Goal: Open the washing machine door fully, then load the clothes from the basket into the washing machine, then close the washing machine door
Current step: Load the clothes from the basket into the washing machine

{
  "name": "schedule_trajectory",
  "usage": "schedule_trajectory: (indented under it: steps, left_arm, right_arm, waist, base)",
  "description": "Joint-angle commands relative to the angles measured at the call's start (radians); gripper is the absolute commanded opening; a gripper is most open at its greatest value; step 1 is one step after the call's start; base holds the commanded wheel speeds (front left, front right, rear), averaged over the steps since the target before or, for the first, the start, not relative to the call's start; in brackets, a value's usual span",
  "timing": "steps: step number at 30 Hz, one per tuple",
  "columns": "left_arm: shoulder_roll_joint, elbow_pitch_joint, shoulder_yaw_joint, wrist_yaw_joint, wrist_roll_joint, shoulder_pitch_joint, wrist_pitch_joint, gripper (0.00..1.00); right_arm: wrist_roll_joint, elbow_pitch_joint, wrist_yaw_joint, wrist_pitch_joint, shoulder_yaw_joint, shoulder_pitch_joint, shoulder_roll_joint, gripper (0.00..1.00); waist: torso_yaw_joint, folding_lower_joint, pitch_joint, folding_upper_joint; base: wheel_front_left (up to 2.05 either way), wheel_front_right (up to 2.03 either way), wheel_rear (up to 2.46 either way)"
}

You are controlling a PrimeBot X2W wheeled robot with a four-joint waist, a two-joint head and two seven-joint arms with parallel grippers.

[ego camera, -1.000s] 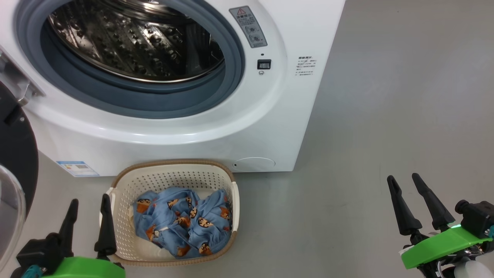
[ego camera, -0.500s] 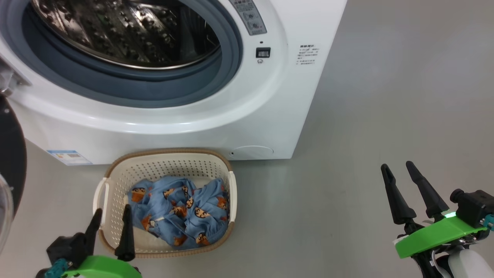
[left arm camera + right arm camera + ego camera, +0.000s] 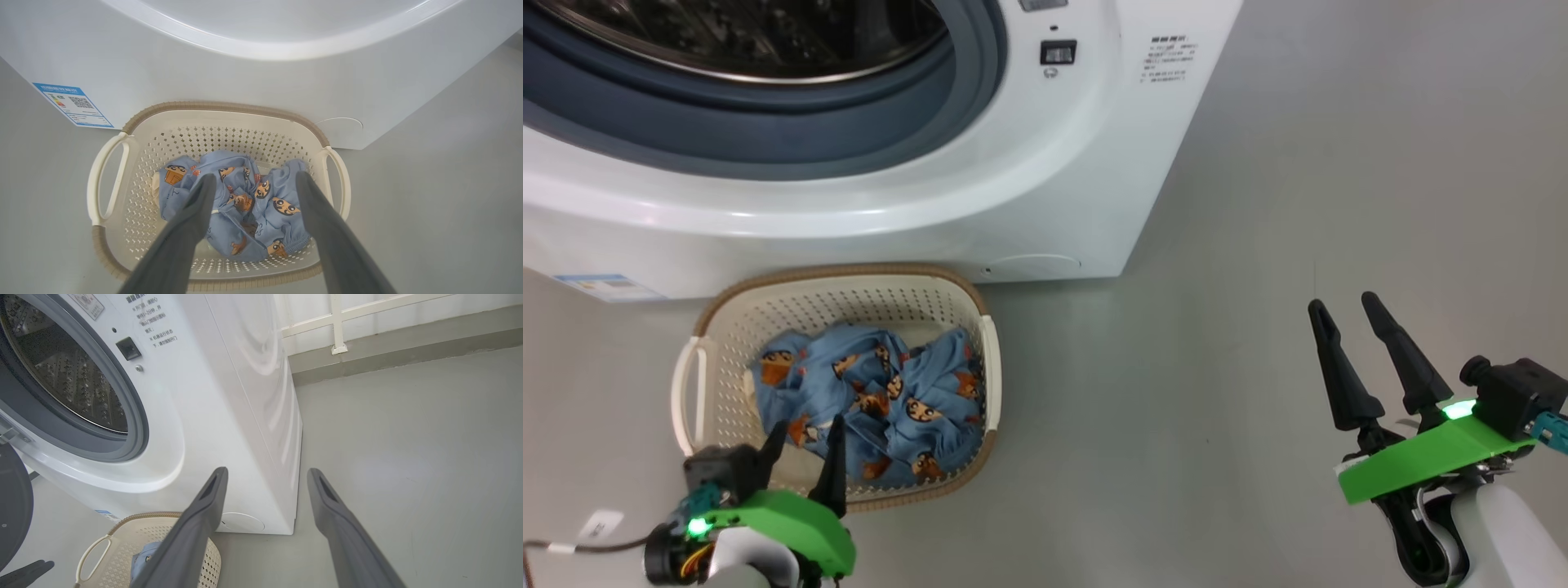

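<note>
The cream basket (image 3: 845, 282) stands on the floor against the washing machine (image 3: 980, 204), whose drum opening (image 3: 743, 49) is uncovered. Crumpled light-blue clothes (image 3: 890, 392) with orange-brown figures lie in it. My left gripper (image 3: 807, 429) hovers open over the basket's near rim, fingers pointing at the clothes and holding nothing. In the left wrist view it (image 3: 255, 176) frames the clothes (image 3: 241, 192) inside the basket (image 3: 220, 107). My right gripper (image 3: 1343, 304) is open and empty over bare floor, far right of the basket. In the right wrist view the washing machine door (image 3: 14, 506) hangs swung open at the left.
A blue label (image 3: 72, 105) is stuck low on the machine's front. Grey floor (image 3: 1217, 367) stretches to the right of the machine. A wall with a white rail (image 3: 339, 318) runs behind. The right gripper (image 3: 266, 471) faces the machine's right front corner.
The head camera has tilted down, so the machine sits higher in view. My left gripper has moved right, from beside the basket's left handle to over its near rim. Both stay open.
</note>
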Motion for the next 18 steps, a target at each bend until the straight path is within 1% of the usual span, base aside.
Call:
schedule_trajectory:
  steps: [1,7,18]
  left_arm:
    - [0.026,0.023,0.001,-0.002,-0.021,-0.042,-0.006,1.00]
    - [0.039,0.117,-0.087,-0.002,-0.068,-0.130,-0.006,1.00]
    - [0.068,0.197,-0.211,-0.002,-0.159,-0.249,-0.006,1.00]
  right_arm:
    - [-0.010,-0.026,0.002,-0.012,0.021,-0.015,-0.002,1.00]
    - [-0.010,-0.029,0.002,-0.012,0.023,-0.052,0.008,1.00]
    - [-0.013,-0.042,0.002,-0.012,0.016,-0.109,0.021,1.00]
  waist:
    - [-0.019,0.0000,0.050,-0.0001]
    - [-0.042,0.0000,0.120,-0.0001]
    - [-0.072,0.0000,0.232,-0.0001]
  base:
    - [0.00,0.00,0.00]
    - [0.00,0.00,0.00]
    - [0.00,0.00,0.00]
